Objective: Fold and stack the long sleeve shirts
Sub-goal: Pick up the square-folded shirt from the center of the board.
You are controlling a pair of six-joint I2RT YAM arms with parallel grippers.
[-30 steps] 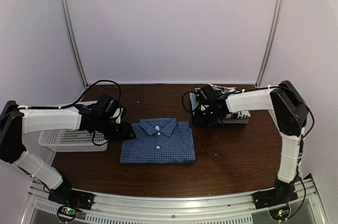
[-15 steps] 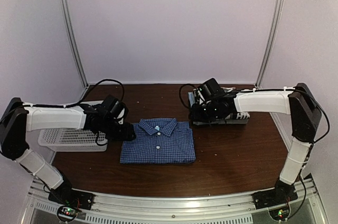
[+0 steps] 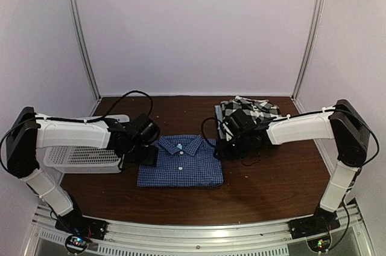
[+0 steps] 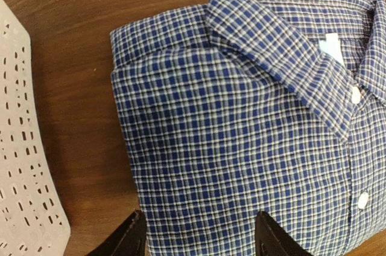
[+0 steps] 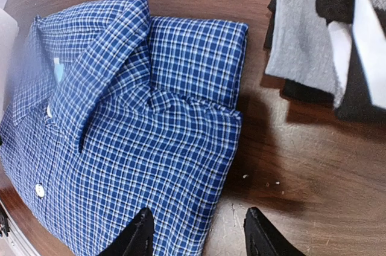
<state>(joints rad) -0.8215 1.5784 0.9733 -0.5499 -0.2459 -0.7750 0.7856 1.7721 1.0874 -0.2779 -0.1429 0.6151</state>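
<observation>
Left wrist, fine-checked cloth shirt (image 4: 241,147), folded flat

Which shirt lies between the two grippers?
The blue shirt, flat in the centre with its collar showing; the black-and-white shirt lies farther back on the right.

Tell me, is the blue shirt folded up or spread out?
Folded. The blue shirt lies as a neat rectangle, collar on top, with no sleeves sticking out.

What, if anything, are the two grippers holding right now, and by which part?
Nothing is held: the left gripper and the right gripper both stand open at opposite side edges of the folded blue shirt, pinching no cloth.
</observation>
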